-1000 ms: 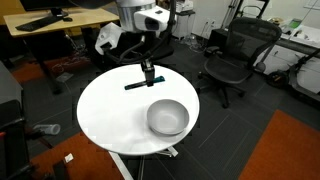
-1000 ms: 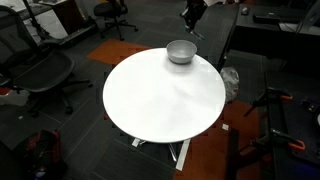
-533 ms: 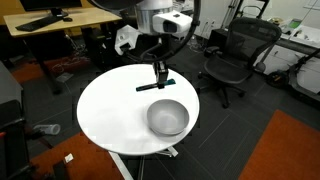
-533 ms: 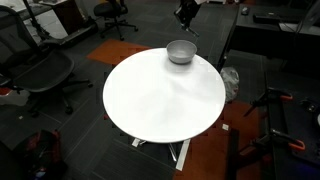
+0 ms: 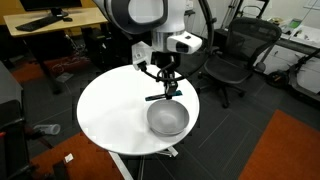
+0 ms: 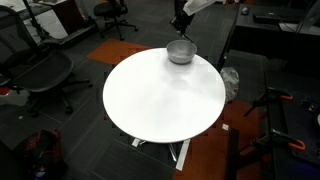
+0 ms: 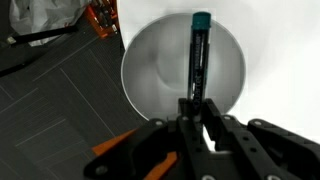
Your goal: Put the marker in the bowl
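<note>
My gripper (image 5: 170, 90) is shut on the marker (image 5: 160, 97), a thin dark pen with a teal tip, held level just above the far rim of the grey bowl (image 5: 167, 119). In the wrist view the marker (image 7: 199, 55) runs from my jaws (image 7: 197, 108) out over the middle of the bowl (image 7: 150, 75). In an exterior view the gripper (image 6: 181, 24) hangs right above the bowl (image 6: 181, 52) at the far edge of the table.
The bowl stands on a round white table (image 5: 110, 110), seen also in an exterior view (image 6: 160, 95). Black office chairs (image 5: 235, 55) and a desk (image 5: 50, 20) stand around it. An orange rug (image 5: 290, 150) lies on the dark floor.
My gripper has carried the marker across the table toward the bowl and lowered it; it now hangs over the bowl.
</note>
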Controlling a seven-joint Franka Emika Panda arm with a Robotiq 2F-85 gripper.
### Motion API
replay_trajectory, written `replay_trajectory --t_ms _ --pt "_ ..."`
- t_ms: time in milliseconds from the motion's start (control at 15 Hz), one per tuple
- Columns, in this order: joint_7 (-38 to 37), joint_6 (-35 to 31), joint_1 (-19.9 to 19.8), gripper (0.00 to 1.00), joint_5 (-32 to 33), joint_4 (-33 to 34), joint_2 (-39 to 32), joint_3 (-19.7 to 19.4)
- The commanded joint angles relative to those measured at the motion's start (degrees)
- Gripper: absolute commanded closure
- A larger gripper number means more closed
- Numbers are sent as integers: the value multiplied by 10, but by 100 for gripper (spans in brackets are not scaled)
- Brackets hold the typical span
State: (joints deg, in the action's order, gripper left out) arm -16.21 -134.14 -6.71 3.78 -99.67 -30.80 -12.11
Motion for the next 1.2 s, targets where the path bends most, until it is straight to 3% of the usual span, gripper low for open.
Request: replay_trajectory --t_ms 0,133,200,267,733,800,1133 --pt "-14 3 -8 95 -16 38 -35 1" --pt "-14 5 -10 95 -21 48 -48 1" --pt "-14 7 -10 56 -23 53 -53 1" --pt "-14 8 -11 56 -24 57 -58 1" --pt "-14 10 -12 5 -34 76 -75 0" --pt "-14 11 -12 0 -34 77 -75 0" --pt "-6 29 -15 0 -38 85 -77 4"
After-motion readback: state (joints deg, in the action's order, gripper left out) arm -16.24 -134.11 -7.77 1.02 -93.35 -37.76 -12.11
